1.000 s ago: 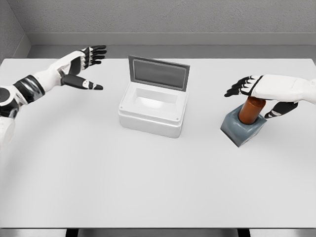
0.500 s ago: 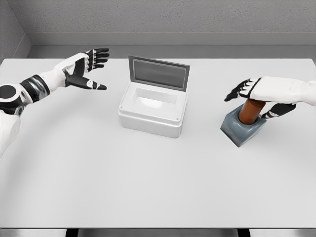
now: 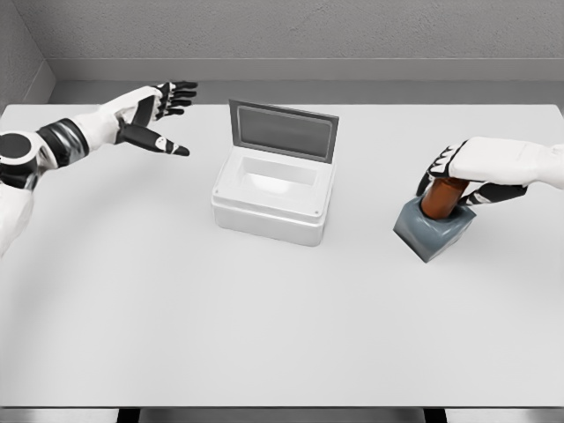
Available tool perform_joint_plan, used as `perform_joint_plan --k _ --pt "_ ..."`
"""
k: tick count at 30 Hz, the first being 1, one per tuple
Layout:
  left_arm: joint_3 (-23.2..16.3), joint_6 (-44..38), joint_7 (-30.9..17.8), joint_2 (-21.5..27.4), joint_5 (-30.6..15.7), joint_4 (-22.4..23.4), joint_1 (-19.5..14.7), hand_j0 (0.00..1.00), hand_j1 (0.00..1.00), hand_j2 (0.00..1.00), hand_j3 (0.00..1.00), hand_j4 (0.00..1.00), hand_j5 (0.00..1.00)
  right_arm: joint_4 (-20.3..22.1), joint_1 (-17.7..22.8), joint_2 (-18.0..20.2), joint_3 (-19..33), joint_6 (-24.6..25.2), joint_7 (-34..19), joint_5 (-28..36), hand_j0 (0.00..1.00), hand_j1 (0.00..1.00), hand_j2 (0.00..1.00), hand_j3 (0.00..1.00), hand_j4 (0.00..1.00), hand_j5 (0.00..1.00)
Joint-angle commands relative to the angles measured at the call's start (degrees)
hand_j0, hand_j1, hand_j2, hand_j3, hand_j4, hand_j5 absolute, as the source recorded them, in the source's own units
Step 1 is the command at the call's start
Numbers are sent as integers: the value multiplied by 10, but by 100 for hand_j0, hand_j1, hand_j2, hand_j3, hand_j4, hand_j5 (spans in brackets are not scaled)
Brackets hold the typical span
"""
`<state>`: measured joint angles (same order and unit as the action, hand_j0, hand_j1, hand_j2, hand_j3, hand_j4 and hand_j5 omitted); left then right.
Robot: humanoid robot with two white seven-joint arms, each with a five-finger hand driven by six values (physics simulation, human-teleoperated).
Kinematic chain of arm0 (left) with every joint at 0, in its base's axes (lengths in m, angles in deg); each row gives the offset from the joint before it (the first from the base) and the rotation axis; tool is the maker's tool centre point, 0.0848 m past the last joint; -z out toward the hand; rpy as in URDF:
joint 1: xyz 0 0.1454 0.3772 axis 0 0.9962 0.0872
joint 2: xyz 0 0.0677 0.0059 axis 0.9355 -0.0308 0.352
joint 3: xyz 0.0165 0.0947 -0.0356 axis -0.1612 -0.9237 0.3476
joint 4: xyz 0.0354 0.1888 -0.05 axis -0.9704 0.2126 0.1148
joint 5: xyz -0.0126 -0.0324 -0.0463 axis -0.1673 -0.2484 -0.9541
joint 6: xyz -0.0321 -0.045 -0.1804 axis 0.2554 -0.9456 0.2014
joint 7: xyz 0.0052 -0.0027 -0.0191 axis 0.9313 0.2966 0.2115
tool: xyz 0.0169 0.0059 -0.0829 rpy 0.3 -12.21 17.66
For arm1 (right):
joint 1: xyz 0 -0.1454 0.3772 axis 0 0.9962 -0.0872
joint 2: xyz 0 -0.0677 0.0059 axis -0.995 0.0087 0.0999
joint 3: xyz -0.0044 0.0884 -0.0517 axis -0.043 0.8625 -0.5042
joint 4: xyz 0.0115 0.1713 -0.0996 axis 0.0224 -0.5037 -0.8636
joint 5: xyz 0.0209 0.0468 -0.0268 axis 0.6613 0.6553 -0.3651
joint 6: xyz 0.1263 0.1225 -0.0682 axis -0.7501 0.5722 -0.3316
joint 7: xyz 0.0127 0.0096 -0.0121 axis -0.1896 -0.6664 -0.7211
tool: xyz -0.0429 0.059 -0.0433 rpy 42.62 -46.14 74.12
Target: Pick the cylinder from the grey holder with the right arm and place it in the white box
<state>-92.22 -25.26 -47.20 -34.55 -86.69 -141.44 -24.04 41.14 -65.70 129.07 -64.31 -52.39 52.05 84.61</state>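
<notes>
Right hand (image 3: 471, 172) fingers (image 3: 438, 167) curl over the brown cylinder (image 3: 440, 197).

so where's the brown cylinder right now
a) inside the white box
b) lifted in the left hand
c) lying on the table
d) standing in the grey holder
d: the brown cylinder stands in the grey holder, with the right hand curling around its top, and the white box holds nothing.

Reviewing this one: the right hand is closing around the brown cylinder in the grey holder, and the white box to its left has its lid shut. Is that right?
Not quite. The head view shows the white box with its lid standing open, not shut. The rest holds: the right hand is curling around the brown cylinder, which sits in the grey holder.
</notes>
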Motion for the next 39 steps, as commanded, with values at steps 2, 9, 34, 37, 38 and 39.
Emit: perform_joint_plan --k 2,9,34,37,38,39 --pt "-17 -2 0 10 -4 -1 -4 100 100 100 100 100 100 -3 1 0 0 0 -1 -1 53 53 53 53 53 53" --pt "-65 -6 0 28 -8 3 -36 100 100 100 100 100 100 -2 0 0 1 0 -1 -2 51 51 51 51 51 51" --pt "-193 -79 0 77 -91 3 -109 100 100 100 100 100 100 22 -53 -29 9 0 3 2 43 43 43 43 43 43" --pt "-193 -81 0 76 -88 3 -112 100 100 100 100 100 100 23 -54 -38 9 0 3 2 42 42 42 42 42 42" --pt "-192 -81 0 76 -85 3 -112 100 100 100 100 100 100 23 -55 -40 9 0 3 2 42 42 42 42 42 42" --pt "-192 -81 0 76 -83 3 -112 100 100 100 100 100 100 23 -55 -40 9 0 3 2 42 42 42 42 42 42"
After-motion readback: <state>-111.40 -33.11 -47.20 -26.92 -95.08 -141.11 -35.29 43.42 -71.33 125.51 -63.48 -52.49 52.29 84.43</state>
